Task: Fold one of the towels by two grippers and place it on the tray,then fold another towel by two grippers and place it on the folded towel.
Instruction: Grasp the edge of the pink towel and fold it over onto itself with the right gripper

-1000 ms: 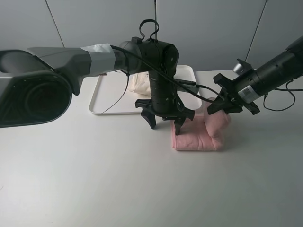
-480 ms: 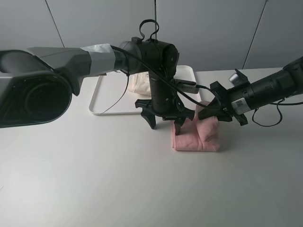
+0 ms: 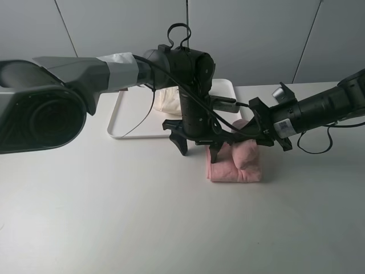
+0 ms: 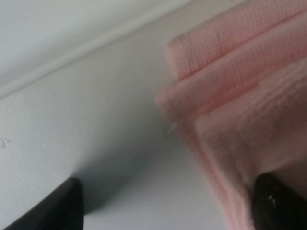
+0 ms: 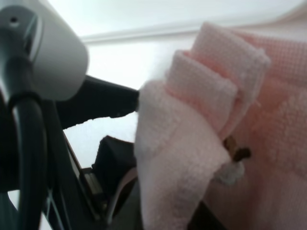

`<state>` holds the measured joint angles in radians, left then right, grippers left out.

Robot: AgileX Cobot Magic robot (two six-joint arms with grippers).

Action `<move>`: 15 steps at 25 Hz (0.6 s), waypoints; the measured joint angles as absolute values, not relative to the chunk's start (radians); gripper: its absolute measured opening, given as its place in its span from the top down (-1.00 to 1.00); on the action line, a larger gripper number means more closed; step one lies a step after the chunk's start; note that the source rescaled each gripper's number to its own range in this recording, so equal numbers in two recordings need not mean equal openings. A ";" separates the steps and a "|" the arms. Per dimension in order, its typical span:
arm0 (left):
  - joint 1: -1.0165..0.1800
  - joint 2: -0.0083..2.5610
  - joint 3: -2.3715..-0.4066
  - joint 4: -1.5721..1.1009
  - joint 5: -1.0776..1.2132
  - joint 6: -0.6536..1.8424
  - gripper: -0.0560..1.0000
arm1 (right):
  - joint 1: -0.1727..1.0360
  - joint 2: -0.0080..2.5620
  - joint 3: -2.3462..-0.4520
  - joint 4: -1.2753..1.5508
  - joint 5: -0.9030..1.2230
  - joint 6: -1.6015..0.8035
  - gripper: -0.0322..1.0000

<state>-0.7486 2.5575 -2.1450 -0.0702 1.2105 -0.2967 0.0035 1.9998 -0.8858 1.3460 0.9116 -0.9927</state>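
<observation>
On table, one pink towel (image 3: pixel 235 162), one cream towel (image 3: pixel 166 101), one tray (image 3: pixel 128 117), two tools.

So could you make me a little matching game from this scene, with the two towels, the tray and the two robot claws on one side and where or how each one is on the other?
Things:
1. cream terry cloth towel
2. light pink terry cloth towel
3. flat white plastic tray
4. left gripper
5. right gripper

States:
A. pinching a pink fold
B. lying on the tray
C. far side of the table, behind the left arm
D. open over the pink towel's edge
E. bunched on the bare table

Pairs: 1-B, 2-E, 3-C, 4-D, 5-A
</observation>
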 joint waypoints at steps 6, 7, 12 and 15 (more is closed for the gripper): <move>-0.744 2.547 -2.143 -0.070 1.212 -0.291 -0.85 | 0.010 2.000 -0.886 1.348 0.908 -0.998 0.74; -0.740 2.539 -2.141 -0.067 1.212 -0.289 -0.85 | 0.010 2.000 -0.886 1.350 0.908 -0.998 0.74; -0.716 2.481 -2.161 -0.063 1.219 -0.287 -0.85 | 0.010 2.000 -0.886 1.357 0.909 -1.002 0.74; -0.701 2.447 -2.211 -0.056 1.219 -0.276 -0.85 | 0.010 2.000 -0.886 1.374 0.909 -1.004 0.74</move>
